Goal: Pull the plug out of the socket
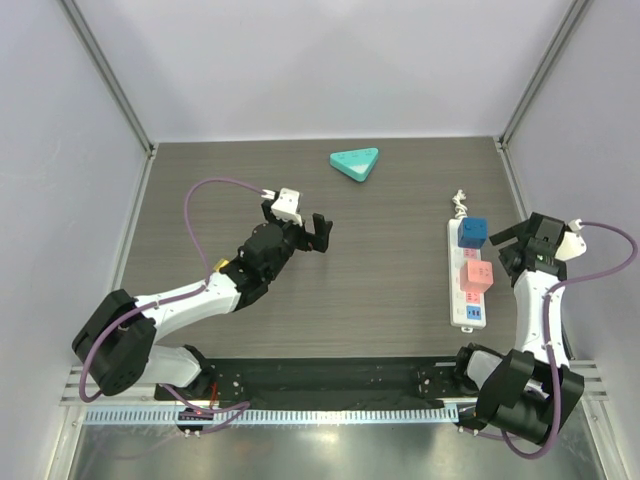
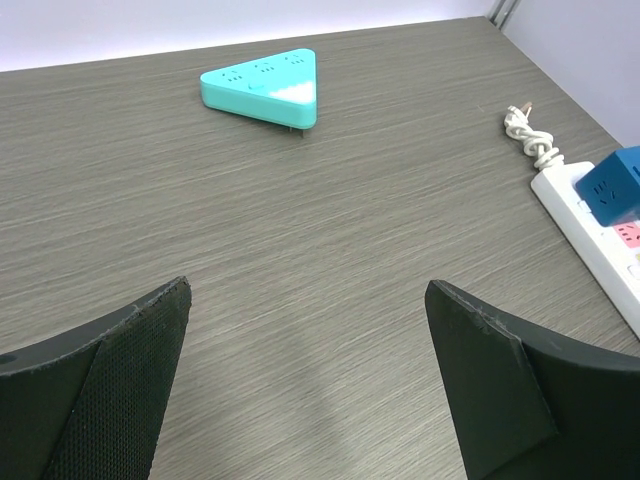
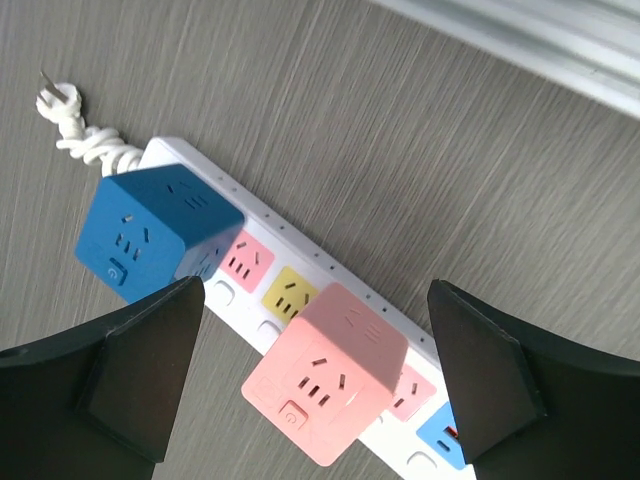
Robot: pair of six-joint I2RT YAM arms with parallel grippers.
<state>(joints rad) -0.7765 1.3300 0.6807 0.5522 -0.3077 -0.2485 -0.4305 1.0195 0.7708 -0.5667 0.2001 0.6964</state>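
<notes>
Two hands on record, both spread wide and holding nothing. Entries run outward from the 6 o'clock edge of the surface (image 1: 380, 290).

1. Left hand (image 1: 318, 232): reached in from the 7 o'clock corner to just left of centre. Fingers are wide apart over bare wood-grain, well apart from every listed item.

2. Right hand (image 1: 503, 250): at 3 o'clock, just beside the right flank of the socket (image 1: 455, 295), fingers wide. Its own camera frames the pink cube plug (image 1: 477, 275) between the two fingers. No contact shows.

3. Socket: long white strip lying flat at 3 o'clock, its length running from 6 toward 12.

4. Pink cube plug: seated at mid-strip.

5. Blue cube plug (image 1: 473, 232): seated at the far end of the strip, just beyond the pink one.

6. Cord (image 1: 459, 203): short, white and bundled, trailing from the socket's far end toward 12.

7. Teal triangular block (image 1: 355, 162): at 12 o'clock, well apart from the rest and apparently no part of the job.

Status: nothing is done yet, since both cubes sit in the strip. Which cube is meant cannot be told, though the right hand's framing favours the pink. Left to do: close in on the cube, grip it and lift it clear. The light strip may rise with it, so the idle left hand may need to pin it down.
</notes>
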